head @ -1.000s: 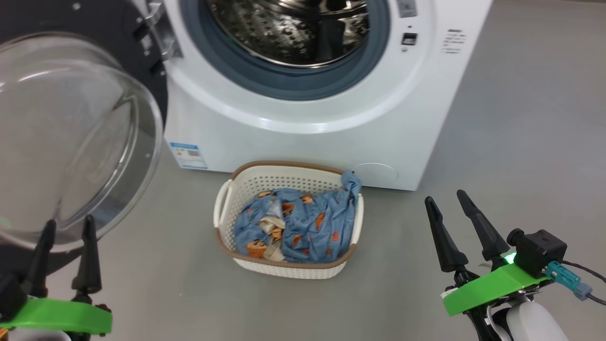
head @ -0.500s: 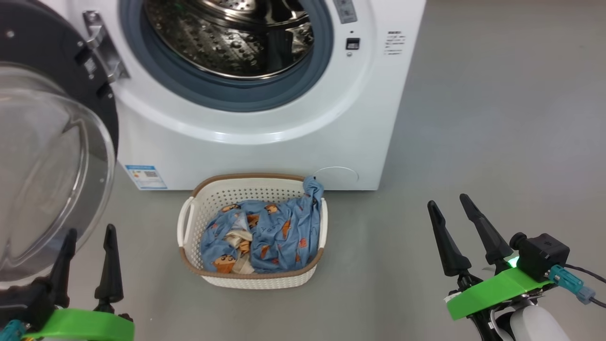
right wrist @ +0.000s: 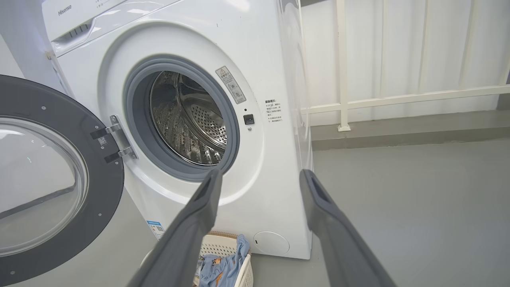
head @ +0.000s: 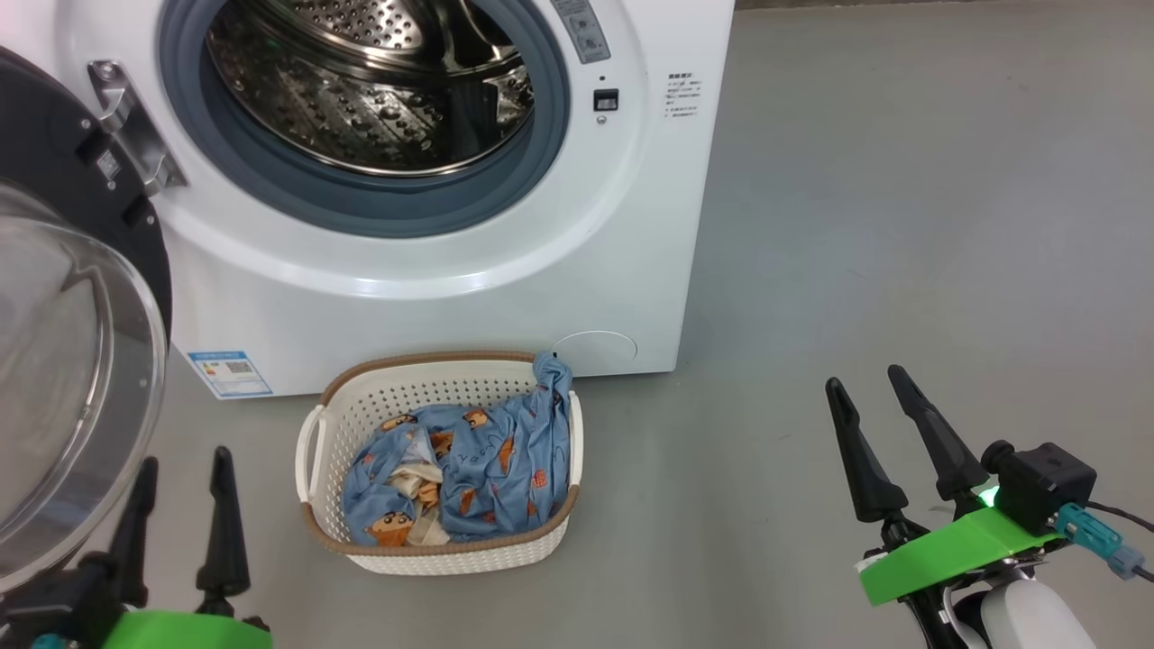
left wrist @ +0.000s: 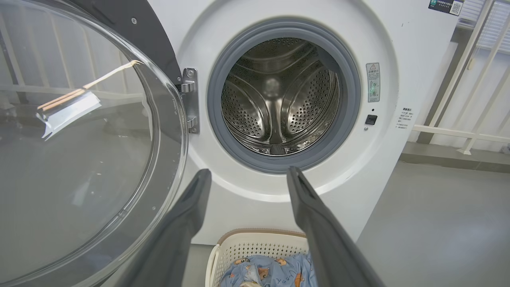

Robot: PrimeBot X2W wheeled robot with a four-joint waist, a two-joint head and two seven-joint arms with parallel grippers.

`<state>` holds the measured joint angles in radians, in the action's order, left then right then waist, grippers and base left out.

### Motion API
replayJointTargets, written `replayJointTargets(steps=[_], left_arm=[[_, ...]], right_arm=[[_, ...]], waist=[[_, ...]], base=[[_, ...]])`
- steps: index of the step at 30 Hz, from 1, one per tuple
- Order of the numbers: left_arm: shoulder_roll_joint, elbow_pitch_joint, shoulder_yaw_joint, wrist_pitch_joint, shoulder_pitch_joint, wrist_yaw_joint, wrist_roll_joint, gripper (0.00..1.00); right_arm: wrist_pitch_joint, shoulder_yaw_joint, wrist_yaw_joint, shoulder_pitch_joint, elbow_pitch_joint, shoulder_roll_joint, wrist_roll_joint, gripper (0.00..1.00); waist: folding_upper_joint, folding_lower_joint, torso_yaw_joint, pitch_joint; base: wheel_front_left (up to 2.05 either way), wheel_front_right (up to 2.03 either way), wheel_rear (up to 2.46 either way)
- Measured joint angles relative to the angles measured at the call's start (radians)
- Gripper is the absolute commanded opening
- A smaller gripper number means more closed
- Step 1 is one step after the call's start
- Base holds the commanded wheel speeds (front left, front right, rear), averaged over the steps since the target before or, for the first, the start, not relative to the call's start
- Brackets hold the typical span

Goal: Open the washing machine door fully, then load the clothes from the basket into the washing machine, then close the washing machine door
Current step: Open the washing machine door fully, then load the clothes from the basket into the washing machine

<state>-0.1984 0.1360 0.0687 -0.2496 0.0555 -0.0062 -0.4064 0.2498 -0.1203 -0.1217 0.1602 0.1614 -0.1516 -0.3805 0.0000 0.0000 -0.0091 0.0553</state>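
Here, one basket [head: 451, 561], one washing machine [head: 433, 306]

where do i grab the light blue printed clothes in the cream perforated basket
Grip the light blue printed clothes by the bunched tuft at the far right corner of the cream perforated basket, coming down from above: it stands above the rim, while the rest lies low inside.

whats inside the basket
The basket holds the clothes: crumpled blue printed fabric with a cream piece tucked in, and one end draped over the rim's far right corner. The bundle covers most of the basket's floor, so anything beneath it is hidden.
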Motion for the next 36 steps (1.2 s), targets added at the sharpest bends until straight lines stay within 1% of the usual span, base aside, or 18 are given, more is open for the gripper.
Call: replayJointTargets(steps=[1, 6, 8, 13, 16, 19, 36], left_arm=[[0.006, 0.0, -0.002, 0.0, -0.005, -0.007, 0.001, 1.0], [0.018, -0.001, -0.022, 0.0, -0.012, -0.016, 0.022, 1.0], [0.022, -0.002, -0.035, 0.0, -0.012, -0.026, 0.051, 1.0], [0.035, -0.004, -0.04, 0.0, -0.012, -0.051, 0.055, 1.0], [0.043, -0.004, -0.042, 0.0, -0.014, -0.054, 0.062, 1.0], [0.047, -0.004, -0.046, 0.0, -0.016, -0.068, 0.062, 1.0], [0.059, -0.002, -0.065, 0.0, -0.017, -0.079, 0.089, 1.0]], right_arm=[[0.0, 0.002, 0.0, -0.001, -0.001, 0.0, 0.0, 1.0], [0.0, 0.005, 0.0, -0.018, -0.006, -0.005, 0.0, 1.0], [0.0, 0.008, 0.0, -0.018, -0.008, -0.005, 0.001, 1.0], [0.0, 0.012, 0.0, -0.018, -0.01, -0.005, 0.001, 1.0], [0.0, 0.012, 0.0, -0.018, -0.01, -0.006, 0.001, 1.0], [0.0, 0.011, 0.0, -0.018, -0.01, -0.006, 0.001, 1.0], [0.0, 0.005, 0.0, -0.018, -0.007, -0.007, 0.001, 1.0]], waist=[[0.0, 0.0, -0.003, -0.002], [0.0, 0.0, -0.01, -0.001], [0.0, 0.0, -0.008, 0.001], [0.0, 0.0, -0.001, 0.0], [0.0, 0.0, 0.003, -0.003], [0.0, 0.0, 0.004, -0.006], [0.0, 0.0, 0.006, -0.007]], base=[[0.0, 0.0, 0.0], [0.0, 0.0, 0.0], [0.0, 0.0, 0.0], [0.0, 0.0, 0.0], [0.0, 0.0, 0.0], [0.0, 0.0, 0.0], [0.11, -0.11, 0.0]])
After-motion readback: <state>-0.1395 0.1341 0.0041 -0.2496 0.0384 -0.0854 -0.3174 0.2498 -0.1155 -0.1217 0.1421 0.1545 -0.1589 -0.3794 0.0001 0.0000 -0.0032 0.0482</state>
